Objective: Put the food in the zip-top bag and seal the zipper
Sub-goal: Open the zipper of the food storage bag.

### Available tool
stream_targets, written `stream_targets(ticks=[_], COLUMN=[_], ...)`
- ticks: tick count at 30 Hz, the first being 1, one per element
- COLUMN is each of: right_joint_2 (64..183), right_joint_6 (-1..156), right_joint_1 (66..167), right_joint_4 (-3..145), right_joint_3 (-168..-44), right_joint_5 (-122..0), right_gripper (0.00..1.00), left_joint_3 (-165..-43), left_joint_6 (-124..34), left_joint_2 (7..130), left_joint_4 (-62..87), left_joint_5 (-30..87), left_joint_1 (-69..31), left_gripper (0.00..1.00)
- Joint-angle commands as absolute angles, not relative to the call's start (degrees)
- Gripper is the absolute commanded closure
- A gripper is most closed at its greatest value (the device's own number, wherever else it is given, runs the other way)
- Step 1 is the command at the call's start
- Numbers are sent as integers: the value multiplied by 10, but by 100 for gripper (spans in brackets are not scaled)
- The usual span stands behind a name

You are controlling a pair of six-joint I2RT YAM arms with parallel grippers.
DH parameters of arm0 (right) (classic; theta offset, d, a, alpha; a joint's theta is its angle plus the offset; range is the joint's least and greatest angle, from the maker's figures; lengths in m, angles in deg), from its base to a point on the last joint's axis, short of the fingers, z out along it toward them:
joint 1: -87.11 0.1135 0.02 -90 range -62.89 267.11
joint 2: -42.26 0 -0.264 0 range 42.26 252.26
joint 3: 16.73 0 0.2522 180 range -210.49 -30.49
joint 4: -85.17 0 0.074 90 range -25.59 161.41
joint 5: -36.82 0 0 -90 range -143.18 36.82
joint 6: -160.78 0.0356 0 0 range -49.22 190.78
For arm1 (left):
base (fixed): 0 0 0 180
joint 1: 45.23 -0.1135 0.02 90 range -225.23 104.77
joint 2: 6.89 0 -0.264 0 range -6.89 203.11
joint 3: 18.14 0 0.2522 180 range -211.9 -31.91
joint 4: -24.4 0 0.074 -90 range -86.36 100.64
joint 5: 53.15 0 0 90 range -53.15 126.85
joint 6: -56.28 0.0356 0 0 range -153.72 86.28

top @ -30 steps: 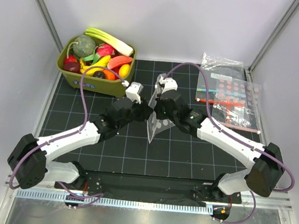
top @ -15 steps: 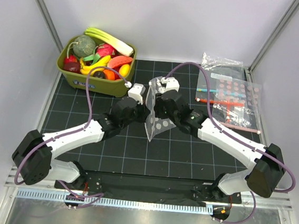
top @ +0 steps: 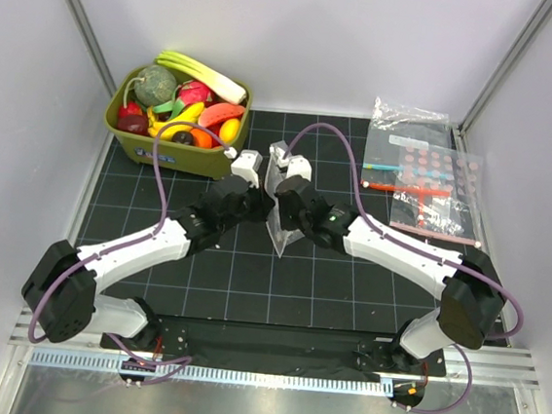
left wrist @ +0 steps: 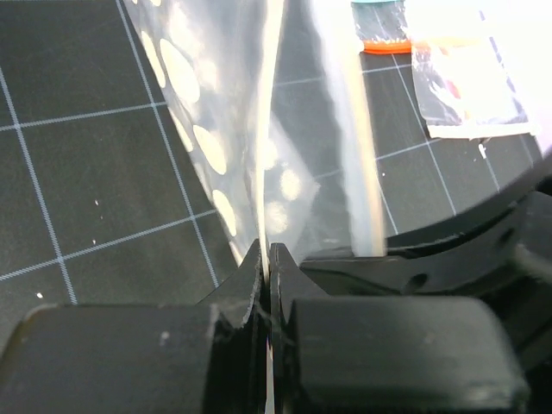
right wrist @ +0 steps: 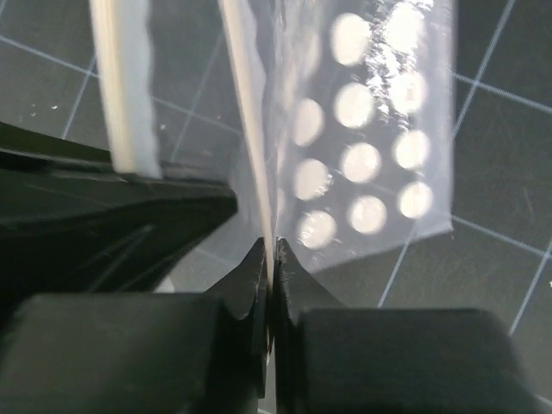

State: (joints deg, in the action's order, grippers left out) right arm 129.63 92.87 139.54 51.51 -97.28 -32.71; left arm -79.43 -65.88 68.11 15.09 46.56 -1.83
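- Clamped with the left end effector [left wrist: 266, 259]: one lip of the zip-top bag [left wrist: 198, 112], both fingers pressed together on the thin film with no gap between them.
- Clamped the same way with the right end effector [right wrist: 269, 254]: the opposite lip, fingers closed tight on the edge, cream dots of the bag wall showing just beyond.
- From above, left end effector [top: 261, 194] and right end effector [top: 282, 196] almost touching over the middle of the dark gridded worktop [top: 250, 273].
- Zip-top bag [top: 280, 235] held upright between the two, mouth at the top and body hanging down toward the near side; cannot tell whether its lower corner touches the worktop.
- Zipper [left wrist: 272, 129] visible as a pale strip running straight into the left fingers, with a second strip beside it leading to the other end effector.
- Same in the right wrist view: zipper [right wrist: 246, 129] in two separate strips, so mouth parted, not pressed shut.
- Food [top: 192, 111] heaped in the green bin [top: 169, 153] at the far left corner, well apart from the bag.
- At the far right, clear bags with pink-red dots [top: 430, 178] lying flat on the worktop.
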Motion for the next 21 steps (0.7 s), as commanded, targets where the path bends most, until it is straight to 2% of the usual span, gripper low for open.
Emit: stream_targets(ticks=[1,6,14,17,21], right_joint_2=[1290,1283,1263,1261,1277], right_joint_6=[935,938,935,932,931], right_joint_1=[1397,1397,1407,1408,1408], right_joint_4=[488,420,368,357,347], right_joint_3=[-1014,-1045,-1072,-1073,-1084], right_joint_5=[-266,-151,-77,-62,-57], right_gripper=[99,99,99,94,94], left_joint_3=[-805,-808,-851,-865,-875], left_joint_6=[-678,-693,-716,-713,-701], left_joint_2=[680,713,830,848,849], left_joint_4=[168,179,187,186,164], left_joint_5=[438,410,342,344,351], left_joint_1=[-38,-47,-48,-48,-47], left_gripper=[100,100,100,100,100])
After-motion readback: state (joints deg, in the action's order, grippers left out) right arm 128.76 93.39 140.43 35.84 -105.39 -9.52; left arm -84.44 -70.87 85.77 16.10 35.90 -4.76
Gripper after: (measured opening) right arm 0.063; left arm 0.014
